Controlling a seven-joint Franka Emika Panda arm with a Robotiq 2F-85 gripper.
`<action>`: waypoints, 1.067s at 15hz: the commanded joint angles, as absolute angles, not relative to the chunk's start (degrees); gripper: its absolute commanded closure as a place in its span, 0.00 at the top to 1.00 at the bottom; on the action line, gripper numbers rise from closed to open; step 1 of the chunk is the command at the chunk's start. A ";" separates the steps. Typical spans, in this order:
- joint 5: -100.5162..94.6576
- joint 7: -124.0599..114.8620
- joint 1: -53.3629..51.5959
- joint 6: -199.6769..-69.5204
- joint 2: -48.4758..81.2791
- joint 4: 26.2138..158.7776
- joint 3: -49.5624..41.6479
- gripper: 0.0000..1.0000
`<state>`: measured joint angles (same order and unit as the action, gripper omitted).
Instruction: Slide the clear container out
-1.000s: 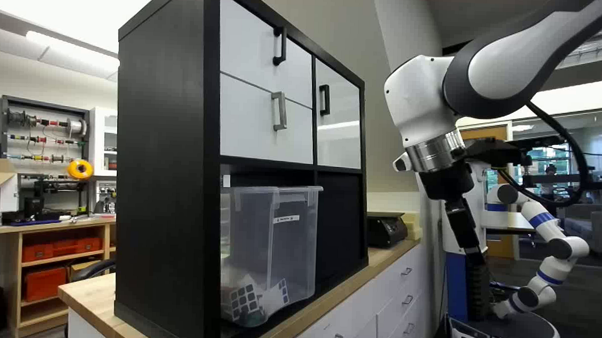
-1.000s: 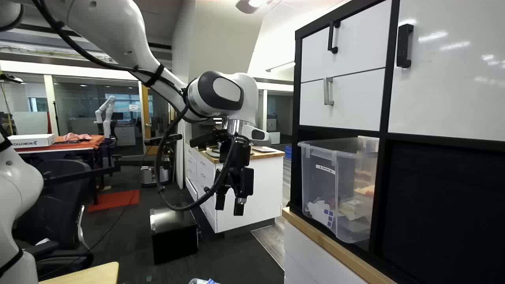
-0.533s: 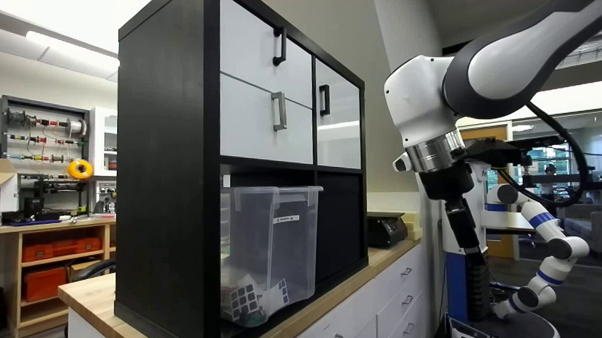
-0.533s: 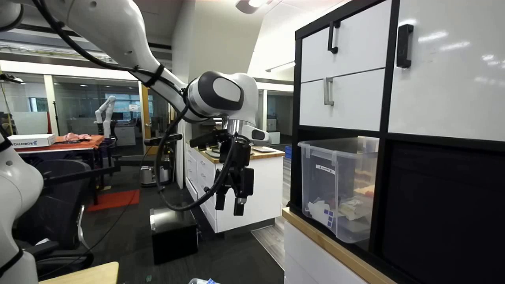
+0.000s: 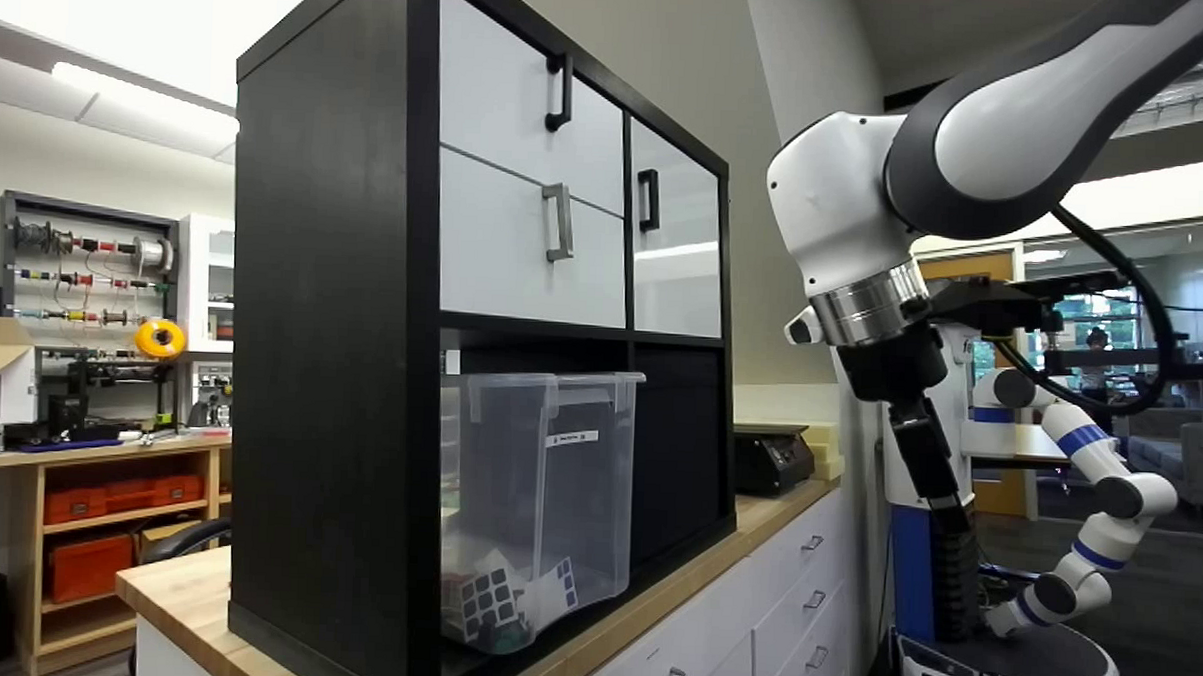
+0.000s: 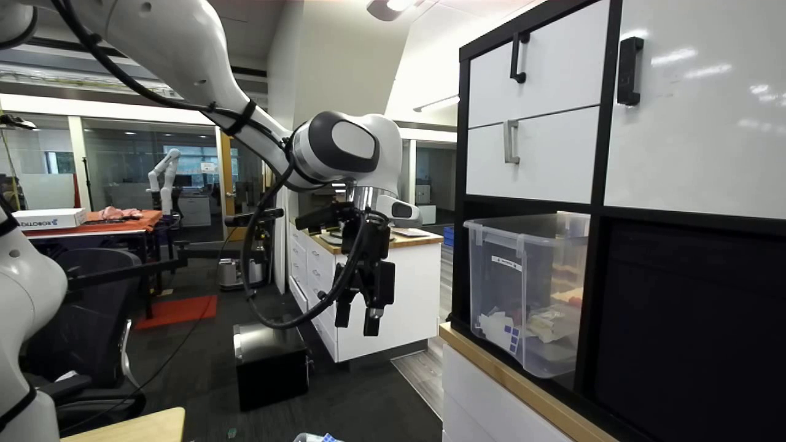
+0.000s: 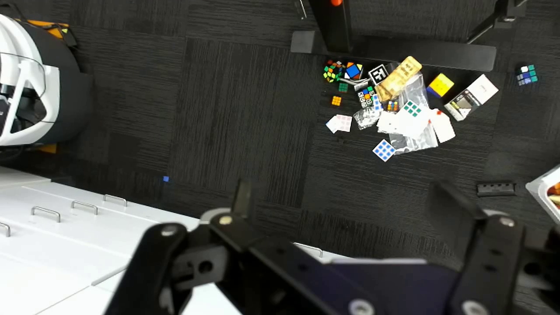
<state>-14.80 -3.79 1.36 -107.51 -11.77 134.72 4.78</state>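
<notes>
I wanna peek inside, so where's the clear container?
At the right in an exterior view, the clear container sits in the black cabinet, below two white drawers.

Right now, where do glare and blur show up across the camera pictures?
In both exterior views, bright reflections streak the white cabinet door; in an exterior view, the upper-left ceiling is blown out to white; in the wrist view, the gripper fingers are out of focus, while the carpet beyond them looks crisper.
</notes>
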 commanded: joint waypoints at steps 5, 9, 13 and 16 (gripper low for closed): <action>-14.65 -2.83 -0.46 -110.69 -12.15 134.53 4.09 1.00; -14.12 -1.56 -0.99 -115.45 -11.87 133.87 4.03 1.00; -14.49 3.62 -1.58 -118.46 -11.41 132.67 3.83 1.00; -14.78 7.43 -1.83 -121.33 -11.06 131.63 3.75 1.00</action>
<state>-14.66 3.49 -0.90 -118.95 -11.75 133.21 4.76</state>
